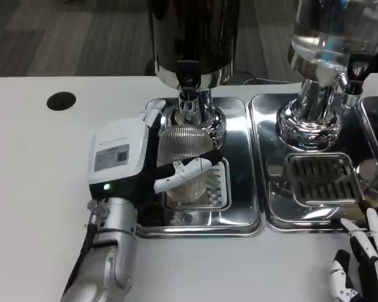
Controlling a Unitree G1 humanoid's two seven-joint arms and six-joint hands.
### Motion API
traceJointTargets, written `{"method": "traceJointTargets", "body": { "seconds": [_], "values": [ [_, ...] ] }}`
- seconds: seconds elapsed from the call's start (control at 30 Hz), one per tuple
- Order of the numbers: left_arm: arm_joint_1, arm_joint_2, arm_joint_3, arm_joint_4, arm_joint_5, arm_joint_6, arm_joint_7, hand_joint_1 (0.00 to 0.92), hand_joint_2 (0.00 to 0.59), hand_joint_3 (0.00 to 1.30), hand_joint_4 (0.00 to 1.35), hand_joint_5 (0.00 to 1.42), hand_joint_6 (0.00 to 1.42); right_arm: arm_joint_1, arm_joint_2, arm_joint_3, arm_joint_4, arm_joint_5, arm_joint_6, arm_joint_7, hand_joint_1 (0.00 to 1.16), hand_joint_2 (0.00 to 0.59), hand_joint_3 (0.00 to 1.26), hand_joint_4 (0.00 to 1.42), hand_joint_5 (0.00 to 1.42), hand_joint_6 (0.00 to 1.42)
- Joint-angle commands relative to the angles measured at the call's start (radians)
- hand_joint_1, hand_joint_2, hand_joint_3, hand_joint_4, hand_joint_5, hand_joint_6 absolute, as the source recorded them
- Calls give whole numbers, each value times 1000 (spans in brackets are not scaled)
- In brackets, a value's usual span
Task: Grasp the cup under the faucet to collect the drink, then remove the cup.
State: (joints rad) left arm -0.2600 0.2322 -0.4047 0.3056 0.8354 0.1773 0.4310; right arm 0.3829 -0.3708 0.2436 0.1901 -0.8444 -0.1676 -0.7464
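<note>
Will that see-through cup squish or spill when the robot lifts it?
The cup looks like thin ribbed clear plastic, so it may flex a bit when the left hand grips it. It seems light, and probably easy to tip. It looks empty now, so there is nothing to spill yet.

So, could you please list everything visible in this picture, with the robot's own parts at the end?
Table: one, white, with a black round hole at far left.
Cup: one, clear ribbed, under the left faucet.
Drink dispensers: two; dark one left, clear one right.
Drip trays: three, shiny steel; left, right, and one partly seen at the right edge.
Left robot hand: white and black, open around the cup.
Right robot hand: white and black, bottom right, holding nothing.
</note>
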Motion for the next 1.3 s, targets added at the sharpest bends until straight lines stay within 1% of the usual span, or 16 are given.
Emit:
{"method": "traceJointTargets", "body": {
  "seconds": [0.03, 0.1, 0.17, 0.3, 0.37, 0.53, 0.63, 0.77, 0.83, 0.97, 1.07, 1.3],
  "values": [
    [41, 7, 15, -48, -2, -29, 40, 0, 17, 44, 0, 301, 464, -1, -1, 1, 9, -2, 3, -5, 32, 560, 254, 11, 0, 17],
    [74, 21, 23, -105, 11, -31, 50, 0, 11, 11, 0, 329, 489, -2, -2, 2, 8, -5, 6, -3, 30, 560, 257, 28, 0, 17],
    [97, 33, 29, -147, 18, -31, 49, 0, 9, 15, 0, 342, 497, -2, -4, 3, 5, -10, 9, -4, 29, 560, 258, 34, 0, 17],
    [150, 65, 64, -247, 13, -43, 32, 0, 15, 63, 46, 355, 476, -3, -6, 1, -10, -12, 13, 1, 26, 560, 259, 49, 0, 17],
    [188, 88, 94, -318, -11, -77, 27, 0, 16, 91, 75, 358, 474, -1, -9, 2, -24, -19, 18, 5, 25, 560, 240, 43, 0, 17],
    [242, 116, 145, -435, -32, -127, 0, 0, 18, 134, 124, 363, 460, 11, -17, 2, -82, -50, 44, 22, 22, 560, 199, 22, 0, 4],
    [257, 128, 176, -502, -51, -157, -24, 0, 26, 160, 168, 392, 484, 17, -20, 2, -108, -63, 58, 37, 21, 560, 195, 21, 0, 3],
    [234, 149, 211, -593, -51, -167, -105, 0, 28, 202, 209, 416, 496, 26, -22, 5, -128, -74, 63, 46, 21, 560, 190, 21, 0, 3],
    [223, 147, 218, -613, -39, -164, -134, 0, 29, 223, 223, 428, 490, 31, -21, 5, -135, -77, 64, 44, 21, 560, 190, 21, 0, 3],
    [172, 127, 210, -601, -40, -138, -202, 0, 34, 235, 220, 419, 475, 44, -15, 8, -151, -76, 63, 38, 20, 560, 194, 23, 0, 2],
    [131, 110, 180, -577, -14, -107, -267, 0, 36, 256, 218, 413, 462, 54, -14, 8, -156, -78, 63, 34, 20, 560, 198, 27, 0, 2],
    [61, 68, 121, -524, 29, -58, -345, 0, 45, 305, 240, 426, 479, 78, -19, -5, -151, -62, 52, 21, 29, 556, 204, 31, 0, 2]
  ]
}}
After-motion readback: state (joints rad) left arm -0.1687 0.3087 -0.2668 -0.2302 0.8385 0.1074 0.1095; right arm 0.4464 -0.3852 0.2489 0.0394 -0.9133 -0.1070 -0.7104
